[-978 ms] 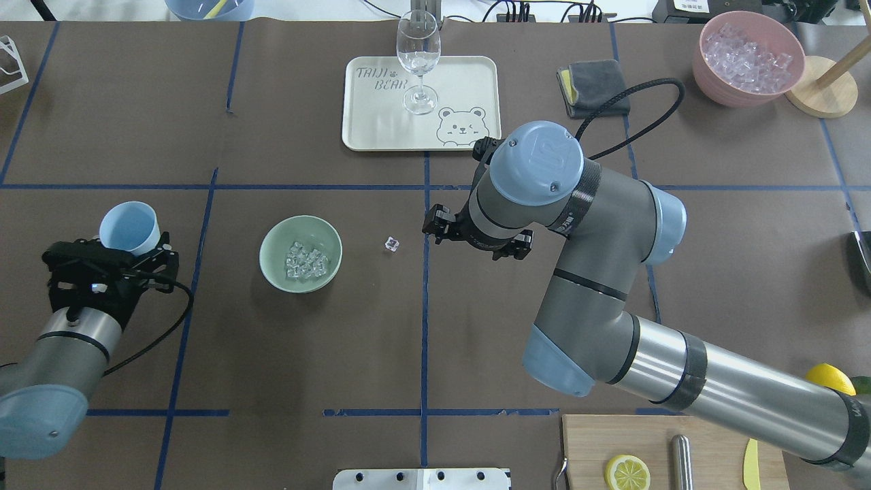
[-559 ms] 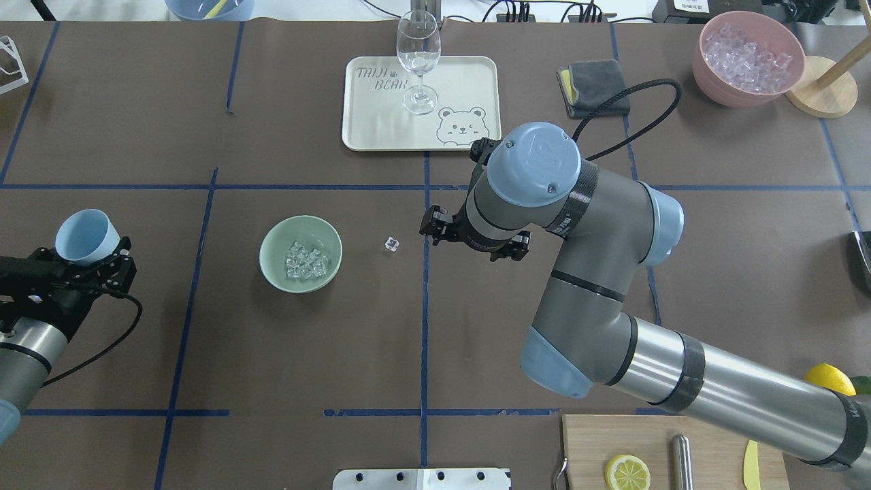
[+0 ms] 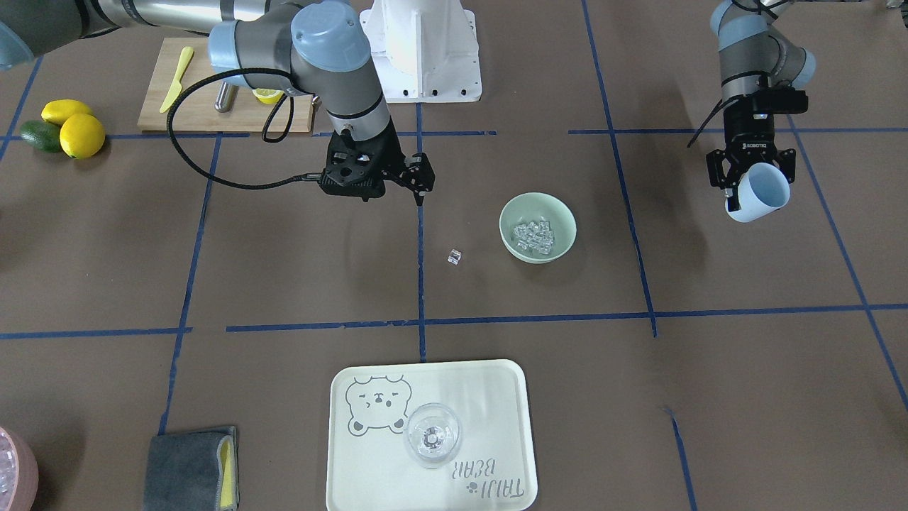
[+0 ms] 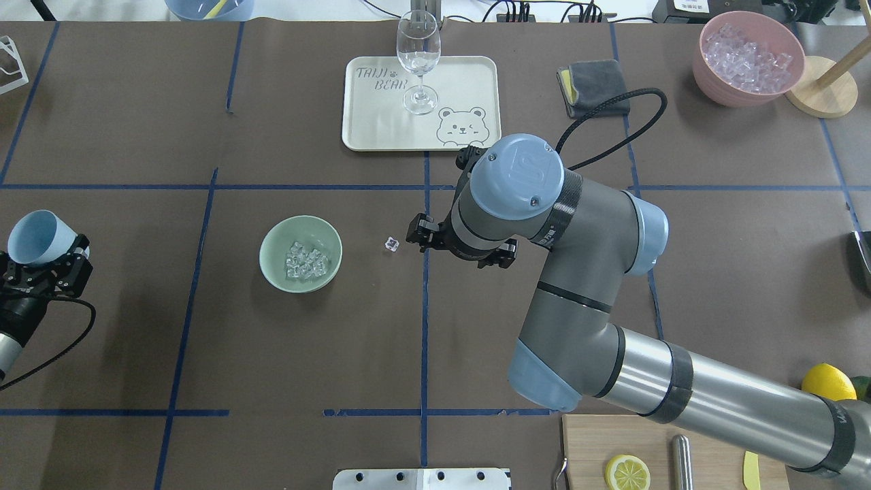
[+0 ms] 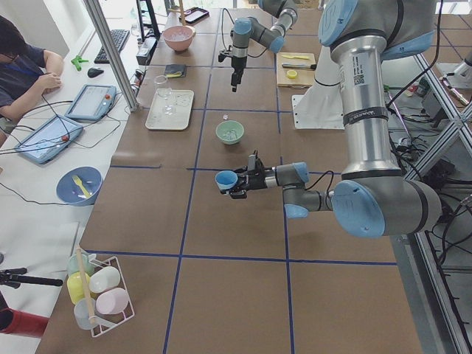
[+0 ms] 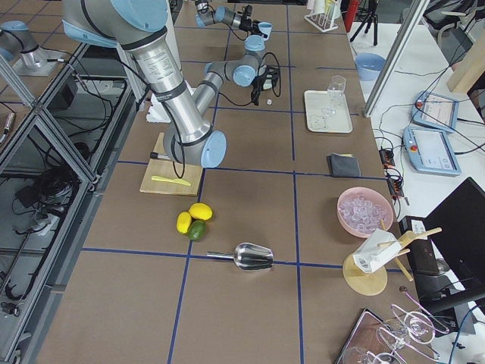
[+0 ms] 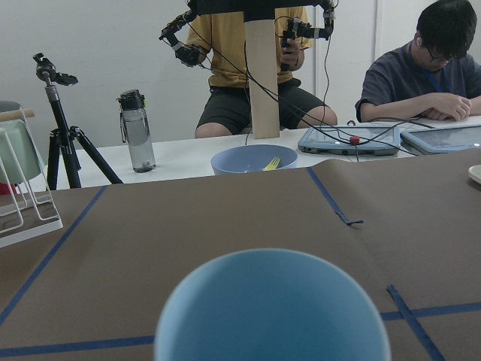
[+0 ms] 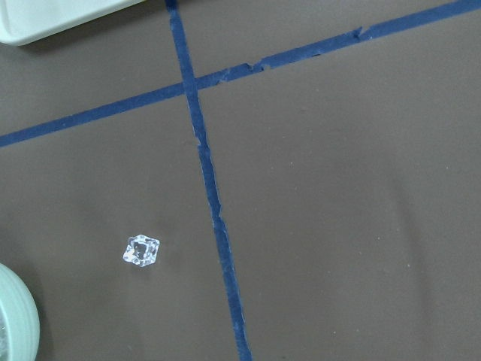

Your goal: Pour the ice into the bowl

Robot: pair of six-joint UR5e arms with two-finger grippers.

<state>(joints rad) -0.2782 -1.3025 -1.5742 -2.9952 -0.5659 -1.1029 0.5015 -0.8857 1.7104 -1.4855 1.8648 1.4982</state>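
Mint-green bowl (image 4: 300, 253), qty 1. Stands upright on the brown paper-covered table (image 4: 204, 354), well apart from both arms.

Ice (image 4: 307, 262), one heap inside the bowl. Roughly a dozen clear cubes, too clumped for an exact count.

Stray cube (image 4: 391, 244), qty 1. Lies on the table between bowl and right gripper, touching nothing.

Left gripper (image 3: 750, 179), qty 1. Clamps a light blue cup (image 3: 765, 193), qty 1, tilted, mouth showing no ice. Hangs far out to the bowl's side.

Right gripper (image 3: 372, 183), qty 1. Hovers above the table just beside the stray cube, with nothing visible in its grasp. Jaw spread wide.

Step in hand: judged as past the pour, cup apparently empty, recovery of the escaped cube likely next.

Next move calls for centring over the cube, descending with jaws astride it, closing gently on a small slick piece, then releasing over the bowl.

Also listed: wine glass (image 4: 418, 58), qty 1, on a cream tray (image 4: 469, 82), qty 1; pink container (image 4: 748, 58) of ice, qty 1.
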